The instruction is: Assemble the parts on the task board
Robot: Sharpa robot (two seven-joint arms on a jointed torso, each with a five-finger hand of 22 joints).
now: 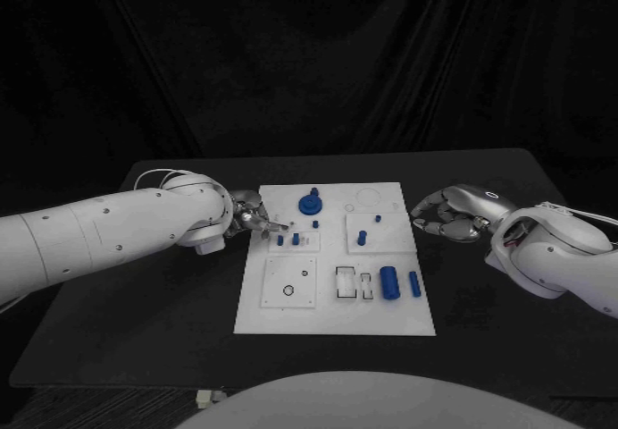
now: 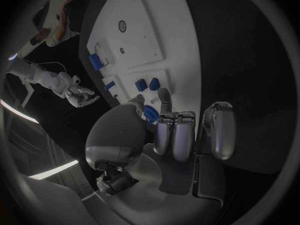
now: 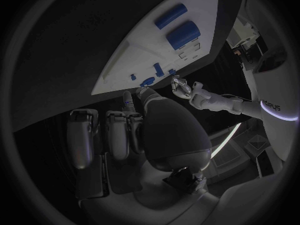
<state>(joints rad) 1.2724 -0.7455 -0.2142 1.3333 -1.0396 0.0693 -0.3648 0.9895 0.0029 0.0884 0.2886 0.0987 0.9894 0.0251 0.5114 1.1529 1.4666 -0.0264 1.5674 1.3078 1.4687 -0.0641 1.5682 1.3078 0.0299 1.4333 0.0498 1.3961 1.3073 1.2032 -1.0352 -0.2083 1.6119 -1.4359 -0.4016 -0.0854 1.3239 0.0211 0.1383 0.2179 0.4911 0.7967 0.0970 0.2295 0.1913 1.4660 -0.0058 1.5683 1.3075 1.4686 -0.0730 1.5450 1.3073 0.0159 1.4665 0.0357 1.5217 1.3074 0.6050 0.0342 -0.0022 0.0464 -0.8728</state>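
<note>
Left silver hand [image 1: 248,220], fingers apart and seemingly empty, sits at the white task board's [image 1: 335,317] left edge near two small blue pegs [image 1: 288,239]; pinch one squarely, keep it upright; right silver hand [image 1: 446,214] curled empty off the right edge.

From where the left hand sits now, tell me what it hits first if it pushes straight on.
Probably the small blue pegs on the white board. The left hand points across the board's edge toward them, though its height above them is hard to judge.

Black table [image 1: 154,295], drape backdrop (prob. cloth).
</note>
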